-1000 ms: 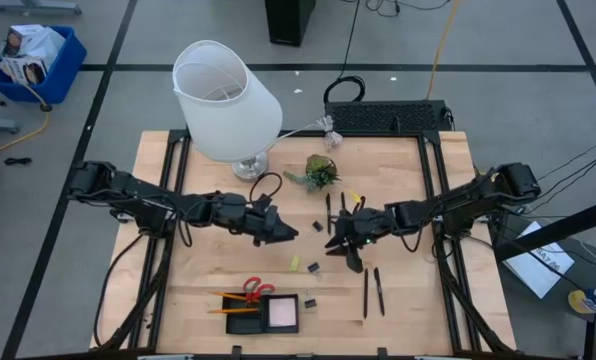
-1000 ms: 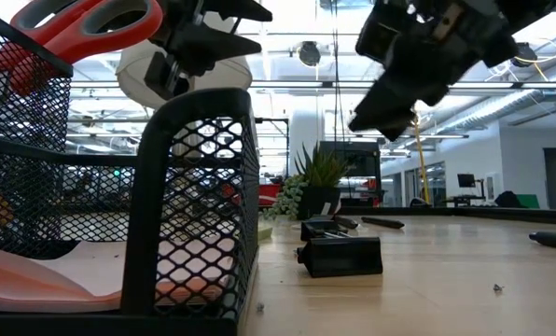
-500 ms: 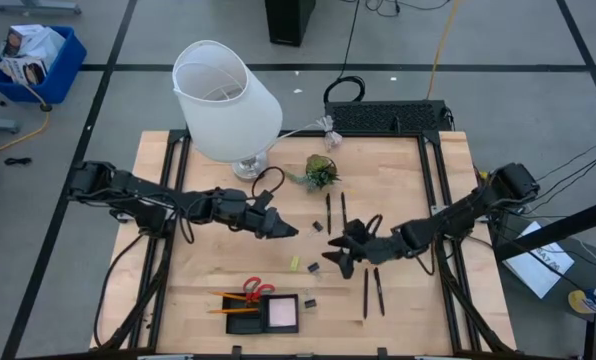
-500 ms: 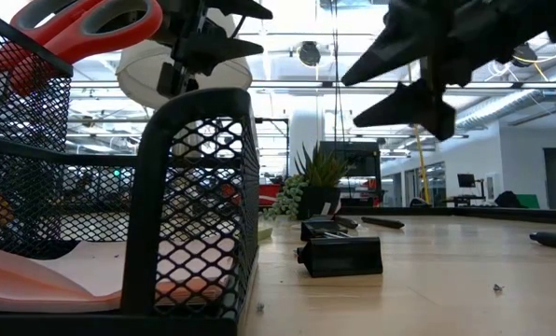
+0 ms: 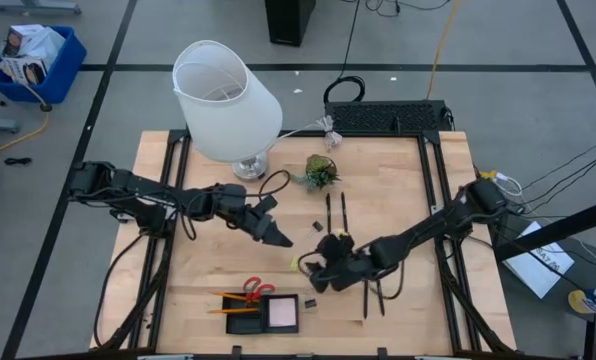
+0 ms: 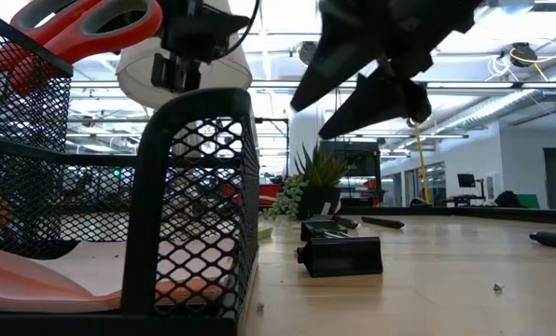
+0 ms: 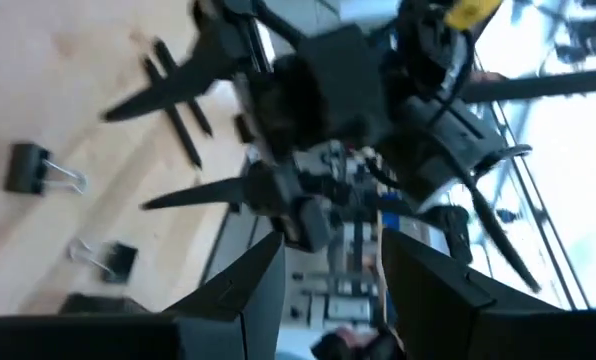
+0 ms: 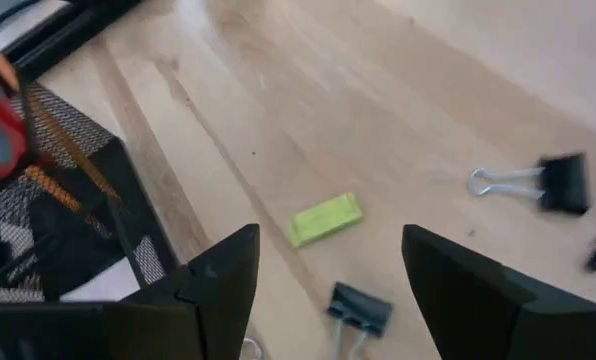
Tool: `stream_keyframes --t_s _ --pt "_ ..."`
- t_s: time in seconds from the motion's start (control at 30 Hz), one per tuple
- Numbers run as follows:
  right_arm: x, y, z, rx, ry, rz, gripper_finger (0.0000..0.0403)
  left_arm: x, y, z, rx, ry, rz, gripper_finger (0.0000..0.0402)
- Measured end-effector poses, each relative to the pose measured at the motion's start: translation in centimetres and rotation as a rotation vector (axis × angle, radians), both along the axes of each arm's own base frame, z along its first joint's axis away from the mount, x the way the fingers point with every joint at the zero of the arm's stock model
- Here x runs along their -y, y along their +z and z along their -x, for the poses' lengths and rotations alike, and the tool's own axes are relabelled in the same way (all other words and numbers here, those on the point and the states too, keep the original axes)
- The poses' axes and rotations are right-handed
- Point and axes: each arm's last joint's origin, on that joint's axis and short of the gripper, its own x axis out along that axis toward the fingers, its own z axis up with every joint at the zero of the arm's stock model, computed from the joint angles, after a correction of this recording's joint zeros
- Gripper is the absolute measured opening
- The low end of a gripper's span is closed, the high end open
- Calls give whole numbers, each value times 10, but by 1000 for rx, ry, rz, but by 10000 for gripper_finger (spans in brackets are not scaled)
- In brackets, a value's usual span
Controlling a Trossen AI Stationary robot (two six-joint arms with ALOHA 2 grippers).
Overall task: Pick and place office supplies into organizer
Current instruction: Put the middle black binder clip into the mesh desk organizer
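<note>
Organizer (image 5: 263, 314): black mesh tray at the near edge of the surface (image 5: 398, 190), already holding scissors (image 5: 257, 290), pencils (image 5: 240, 310) and a pink pad (image 5: 282, 313). It looks rigid and light.

Right claw (image 5: 318, 272): fingers spread wide, empty, poised low over the loose items just right of the organizer. Its wrist view looks down on the eraser (image 8: 324, 219) between the two fingers.

Left claw (image 5: 276, 237): part-open, nothing seen between its fingers, waiting above mid-surface.

Pens (image 5: 372, 292): two near the right arm, two more (image 5: 335, 212) further back. Judged stiff, light and liable to roll; grip at mid-barrel.

Clips (image 8: 546, 182): several scattered, small, hard and springy. Take by the black body, not the wire loops.

Eraser: yellow-green block, judged light and slightly soft; pinch across its narrow sides.
</note>
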Motion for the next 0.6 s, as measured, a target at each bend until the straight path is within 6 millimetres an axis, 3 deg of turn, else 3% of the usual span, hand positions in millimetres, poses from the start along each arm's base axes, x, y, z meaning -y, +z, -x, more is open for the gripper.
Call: stream_keyframes --t_s 0.2,0.4,0.6 --pt "-8 -19 -15 -28 -79 -59 240 3 4 4 20 -122 5 170" --pt "-14 -34 -9 -107 -127 -98 240 1 20 16 69 -233 27 170" --pt "-15 -37 -7 -151 -97 -92 240 -12 36 26 134 -211 9 170"
